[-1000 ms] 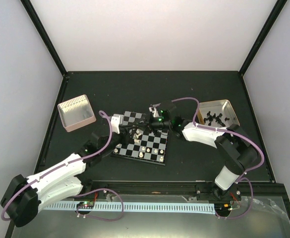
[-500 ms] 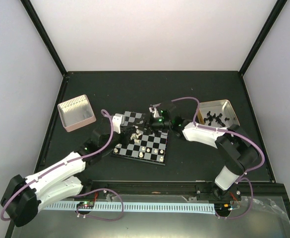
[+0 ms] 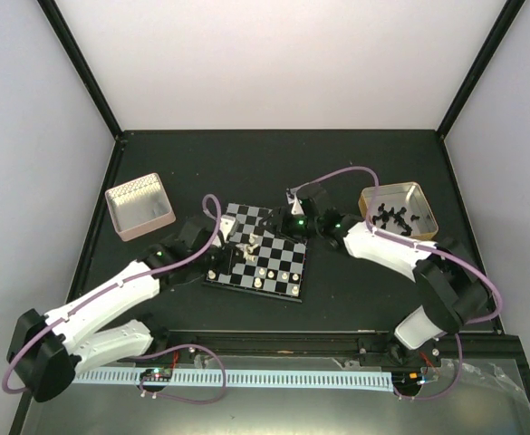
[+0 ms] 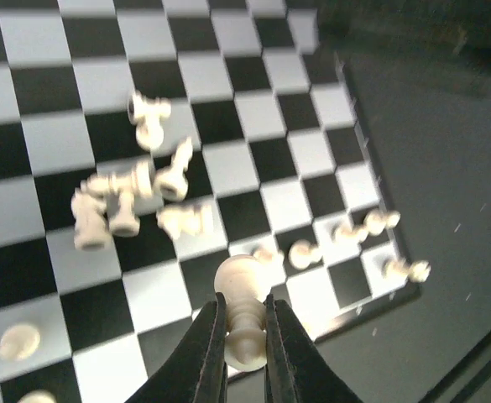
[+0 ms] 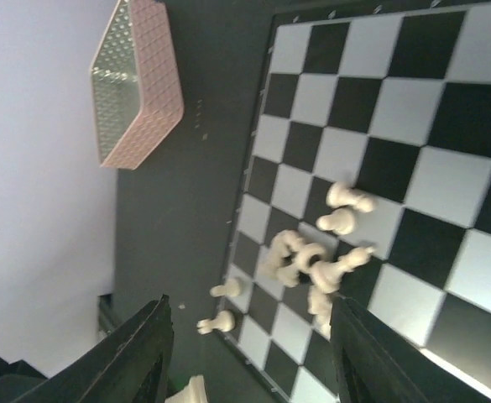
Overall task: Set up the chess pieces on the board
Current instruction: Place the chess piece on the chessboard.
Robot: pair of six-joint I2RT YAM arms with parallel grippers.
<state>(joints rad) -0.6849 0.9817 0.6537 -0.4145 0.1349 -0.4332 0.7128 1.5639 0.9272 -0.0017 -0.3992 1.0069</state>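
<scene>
Left wrist: jaws pinch chess piece (image 4: 242, 315) lengthwise, head pointing outward.

Nothing can be read in any view: the board (image 3: 293, 246), the pinkish tin (image 3: 151, 222) and the tan tin (image 3: 411, 199) carry no legible text or numbers.

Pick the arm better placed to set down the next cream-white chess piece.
Left. The left pincer is shut on a small cream-white chess piece over the black-and-silver checkered board; the right pincer hangs open and empty.
</scene>
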